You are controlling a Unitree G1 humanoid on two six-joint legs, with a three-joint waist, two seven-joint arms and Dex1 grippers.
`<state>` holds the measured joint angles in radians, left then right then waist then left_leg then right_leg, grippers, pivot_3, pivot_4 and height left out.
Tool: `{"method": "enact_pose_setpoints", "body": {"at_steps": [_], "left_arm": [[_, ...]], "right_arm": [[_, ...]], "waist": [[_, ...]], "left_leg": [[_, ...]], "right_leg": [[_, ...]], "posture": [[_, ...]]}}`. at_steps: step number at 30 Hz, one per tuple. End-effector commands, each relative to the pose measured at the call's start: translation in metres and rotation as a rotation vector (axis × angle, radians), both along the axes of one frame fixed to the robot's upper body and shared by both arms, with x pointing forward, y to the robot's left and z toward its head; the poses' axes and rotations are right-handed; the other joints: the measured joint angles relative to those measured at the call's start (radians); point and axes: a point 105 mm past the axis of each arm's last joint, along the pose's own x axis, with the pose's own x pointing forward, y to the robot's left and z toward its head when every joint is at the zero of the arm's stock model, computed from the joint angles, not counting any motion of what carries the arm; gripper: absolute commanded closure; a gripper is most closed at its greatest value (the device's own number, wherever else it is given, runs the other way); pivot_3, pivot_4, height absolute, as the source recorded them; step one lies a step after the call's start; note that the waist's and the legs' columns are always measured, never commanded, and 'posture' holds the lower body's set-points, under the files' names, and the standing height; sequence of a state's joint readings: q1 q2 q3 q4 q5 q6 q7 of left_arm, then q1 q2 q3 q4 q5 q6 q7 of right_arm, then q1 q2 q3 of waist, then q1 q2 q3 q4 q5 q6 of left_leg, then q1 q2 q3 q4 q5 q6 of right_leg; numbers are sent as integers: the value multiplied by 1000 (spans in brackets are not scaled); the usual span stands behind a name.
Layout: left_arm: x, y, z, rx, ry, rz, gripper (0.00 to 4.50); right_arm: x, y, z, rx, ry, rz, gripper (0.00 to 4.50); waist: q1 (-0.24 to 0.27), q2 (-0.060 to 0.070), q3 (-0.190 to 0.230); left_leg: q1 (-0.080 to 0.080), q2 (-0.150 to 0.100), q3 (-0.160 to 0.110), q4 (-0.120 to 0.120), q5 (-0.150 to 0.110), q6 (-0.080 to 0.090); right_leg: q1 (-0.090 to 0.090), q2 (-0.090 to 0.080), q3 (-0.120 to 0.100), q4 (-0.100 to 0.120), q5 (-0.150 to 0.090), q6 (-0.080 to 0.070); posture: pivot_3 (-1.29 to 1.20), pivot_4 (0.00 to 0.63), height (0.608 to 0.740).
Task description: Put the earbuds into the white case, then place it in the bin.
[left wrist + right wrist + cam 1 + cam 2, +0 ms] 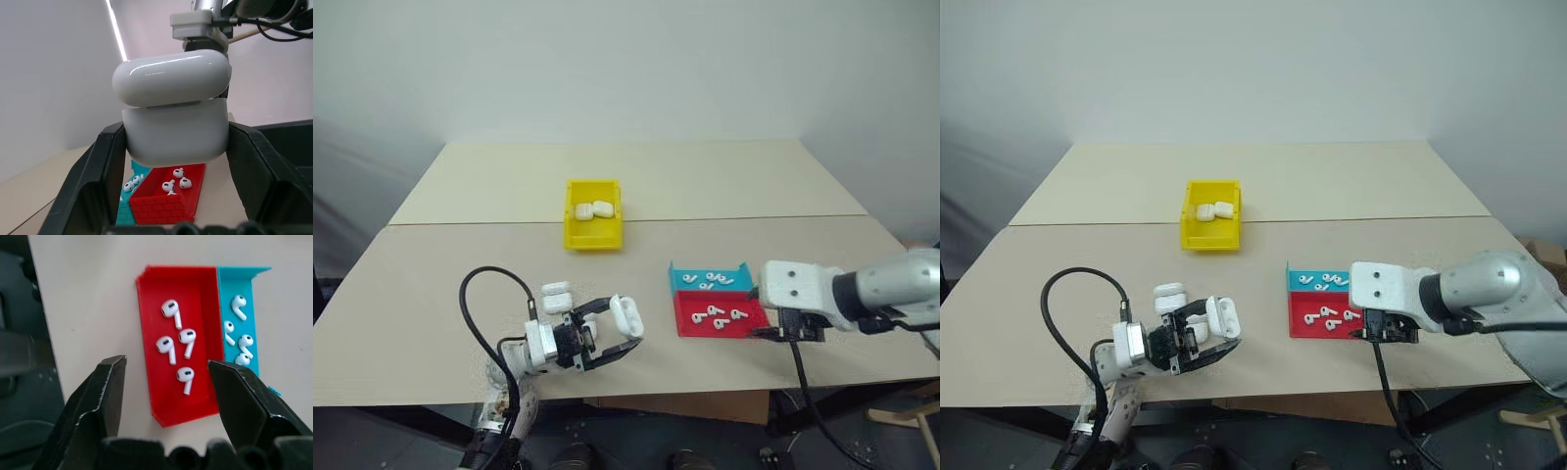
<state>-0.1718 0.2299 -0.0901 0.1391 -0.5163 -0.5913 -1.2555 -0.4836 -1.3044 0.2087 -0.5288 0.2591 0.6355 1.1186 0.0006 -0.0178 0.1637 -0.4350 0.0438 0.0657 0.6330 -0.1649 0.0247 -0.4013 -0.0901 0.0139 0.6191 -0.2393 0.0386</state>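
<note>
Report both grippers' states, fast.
Left gripper: shut on the white case.
Right gripper: open, holding nothing, above the red tray.

The pale desk [460, 284] carries a yellow bin [593, 235], spare white cases [556, 296] — and red tray [749, 321] beside blue tray [682, 281].

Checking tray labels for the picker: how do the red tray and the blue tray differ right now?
The red tray holds four earbuds, spread out with room between them; the blue tray also holds four, packed closer. The red tray is wider, the blue tray narrower. On the table, the blue tray lies farther from the robot, the red tray nearer. Both are shallow and sit side by side, touching.
</note>
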Motion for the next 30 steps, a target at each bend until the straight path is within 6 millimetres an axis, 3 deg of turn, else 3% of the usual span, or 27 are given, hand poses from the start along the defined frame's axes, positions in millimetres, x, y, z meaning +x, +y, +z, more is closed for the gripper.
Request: {"method": "enact_pose_setpoints", "body": {"at_steps": [1,6,10,21,30], "left_arm": [[-5,6,7,-19,-42,21,1717],[-10,11,1,6,-45,13,1717],[-9,14,-2,18,-50,39,1717],[-11,14,-2,23,-38,57,1717],[-14,11,-3,33,-36,47,1717]], "right_arm": [[10,5,-4,-79,-17,77,1168],[24,15,-15,-160,2,154,1168],[34,22,-24,-198,21,202,2021],[51,24,-41,-312,29,305,2021],[58,26,-42,-334,62,334,2021]], "waist": [[0,0,0],[-4,0,0],[-10,1,0],[-13,1,0],[-13,1,-1]], "left_leg": [[-2,0,1,1,0,0],[-3,0,3,3,0,0],[-3,2,4,3,0,0],[-3,2,5,4,0,0],[-3,2,5,5,0,0]], "right_leg": [[-2,0,0,2,0,0],[-5,1,0,7,1,2],[-5,2,0,8,0,-1],[-5,2,0,10,2,2],[-5,2,0,11,2,2]], "posture": [[0,150,740],[0,150,740],[0,150,740],[0,150,740],[0,150,740]]}}
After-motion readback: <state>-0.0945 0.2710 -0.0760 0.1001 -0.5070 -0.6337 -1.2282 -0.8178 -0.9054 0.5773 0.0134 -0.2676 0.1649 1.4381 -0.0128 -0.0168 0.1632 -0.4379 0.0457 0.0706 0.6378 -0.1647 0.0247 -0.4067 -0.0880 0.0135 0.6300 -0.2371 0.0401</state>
